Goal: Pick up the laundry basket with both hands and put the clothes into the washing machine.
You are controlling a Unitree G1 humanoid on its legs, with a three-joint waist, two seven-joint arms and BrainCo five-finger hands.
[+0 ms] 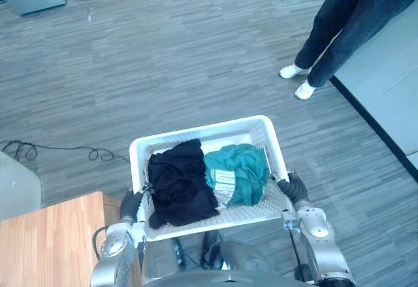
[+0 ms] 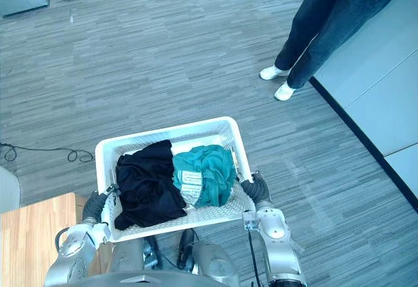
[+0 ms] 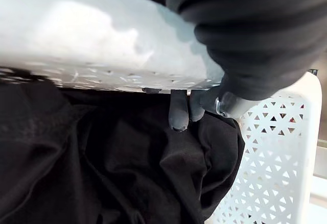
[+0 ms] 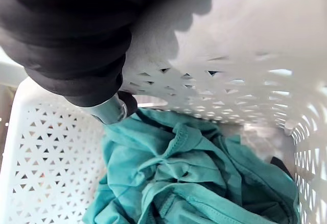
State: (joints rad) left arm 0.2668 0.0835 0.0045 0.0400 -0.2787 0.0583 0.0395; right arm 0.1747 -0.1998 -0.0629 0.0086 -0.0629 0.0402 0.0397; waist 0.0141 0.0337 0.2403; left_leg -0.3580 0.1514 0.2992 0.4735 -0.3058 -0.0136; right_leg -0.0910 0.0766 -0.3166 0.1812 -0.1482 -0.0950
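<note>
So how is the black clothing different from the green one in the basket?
The black garment lies on the robot's left side of the white basket; the teal garment lies on its right side. The black one spreads longer and flatter; the teal one is bunched up. The teal one shows a white label, the black one none. Both are crumpled and touch in the middle.

I can read no words or numbers anywhere before me. A white rectangular tag [image 1: 224,178] lies on the crumpled teal cloth garment [image 1: 247,166] in the white perforated plastic basket [image 1: 196,132]; its print is too small to make out.
</note>
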